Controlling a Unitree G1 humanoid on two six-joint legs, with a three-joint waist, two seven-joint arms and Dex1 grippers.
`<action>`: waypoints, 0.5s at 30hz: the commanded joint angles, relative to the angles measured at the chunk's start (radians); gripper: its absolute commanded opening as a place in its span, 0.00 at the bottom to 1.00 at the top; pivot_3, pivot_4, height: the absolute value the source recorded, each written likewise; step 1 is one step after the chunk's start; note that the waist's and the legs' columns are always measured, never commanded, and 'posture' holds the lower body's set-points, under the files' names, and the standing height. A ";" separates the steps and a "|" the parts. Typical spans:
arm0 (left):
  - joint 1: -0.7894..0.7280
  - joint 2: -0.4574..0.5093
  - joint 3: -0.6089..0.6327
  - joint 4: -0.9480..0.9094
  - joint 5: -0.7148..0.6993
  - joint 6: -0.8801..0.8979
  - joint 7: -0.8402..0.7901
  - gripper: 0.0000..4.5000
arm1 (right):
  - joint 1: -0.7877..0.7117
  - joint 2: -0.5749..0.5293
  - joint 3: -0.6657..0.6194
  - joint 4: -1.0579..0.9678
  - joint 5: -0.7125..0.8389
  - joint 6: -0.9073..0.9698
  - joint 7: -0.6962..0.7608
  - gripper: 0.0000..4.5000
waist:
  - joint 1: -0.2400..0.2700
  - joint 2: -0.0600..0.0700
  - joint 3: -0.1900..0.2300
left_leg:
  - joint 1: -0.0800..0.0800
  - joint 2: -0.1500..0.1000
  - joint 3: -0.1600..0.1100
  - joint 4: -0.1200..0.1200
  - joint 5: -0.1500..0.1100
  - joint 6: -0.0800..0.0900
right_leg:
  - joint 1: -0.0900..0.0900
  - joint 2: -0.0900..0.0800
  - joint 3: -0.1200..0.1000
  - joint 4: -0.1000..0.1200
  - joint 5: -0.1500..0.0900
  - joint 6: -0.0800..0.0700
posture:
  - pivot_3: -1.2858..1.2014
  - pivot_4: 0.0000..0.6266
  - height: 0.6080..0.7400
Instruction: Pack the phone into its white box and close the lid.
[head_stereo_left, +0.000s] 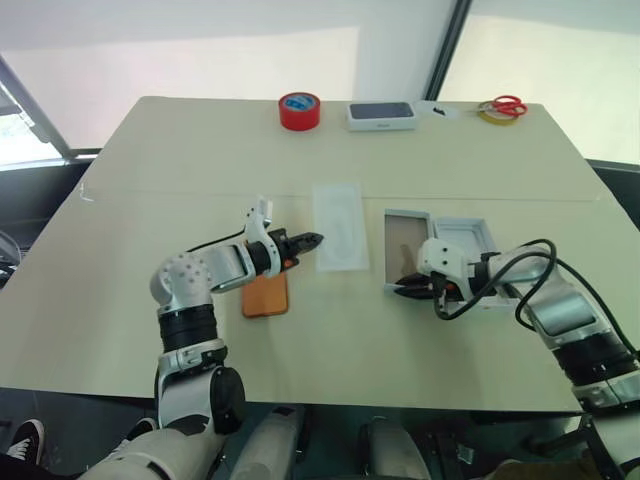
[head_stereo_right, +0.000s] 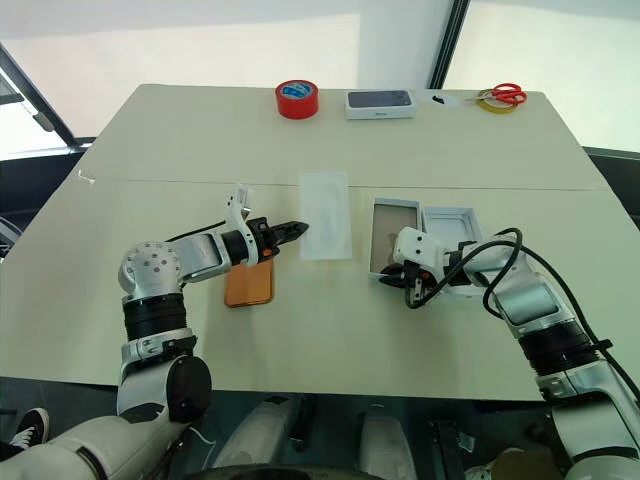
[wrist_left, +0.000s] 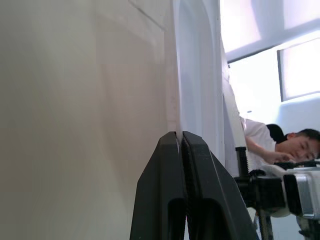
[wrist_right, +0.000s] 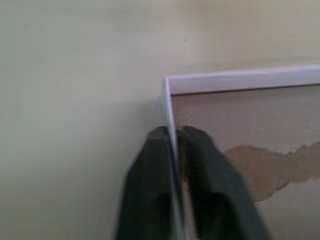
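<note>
1. Surface (head_stereo_left: 150, 330): pale beige, plain.
2. Phone (head_stereo_left: 266, 295): orange, plain back.
3. White box (head_stereo_left: 405, 250): white walls; floor brownish with a darker brown patch in the right wrist view.
4. Lid (head_stereo_left: 466, 238): white rim, pale grey inside.
5. Insert (head_stereo_left: 338, 226): flat white.
6. Tape roll (head_stereo_left: 299, 110): red, blue inner ring.
7. Far box (head_stereo_left: 381, 115): white sides, dark top.
8. Scissors (head_stereo_left: 508, 104): red handles.
9. Yellow tape ring (head_stereo_left: 491, 116): yellow.
10. Fingers (wrist_left: 182, 200): black on both grippers.
11. Left gripper (head_stereo_left: 312, 241): orange spot on its body, behind the tips.
</note>
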 joint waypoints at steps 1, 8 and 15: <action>-0.020 -0.001 0.045 -0.019 -0.066 0.026 0.011 0.00 | -0.004 0.027 -0.004 -0.076 0.024 0.020 0.007 0.01 | -0.001 0.000 0.000 | 0.000 0.000 0.000 0.000 0.000 0.000 | 0.000 0.000 0.000 0.000 0.000 0.000 | 0.52 0.24 0.97; -0.041 0.016 0.068 -0.005 -0.118 0.078 0.011 0.00 | 0.058 0.101 0.023 -0.272 0.043 0.093 -0.042 0.01 | 0.000 0.000 0.000 | -0.001 0.000 -0.001 0.000 0.000 -0.001 | -0.001 0.000 0.000 0.000 0.000 0.000 | 0.52 0.24 0.97; -0.026 0.010 0.036 0.003 -0.119 0.067 0.013 0.00 | 0.090 0.117 0.023 -0.334 0.061 0.091 -0.059 0.13 | 0.001 0.000 0.000 | -0.001 0.000 -0.001 0.000 0.000 0.000 | -0.001 0.000 0.000 0.000 0.000 0.000 | 0.52 0.24 0.97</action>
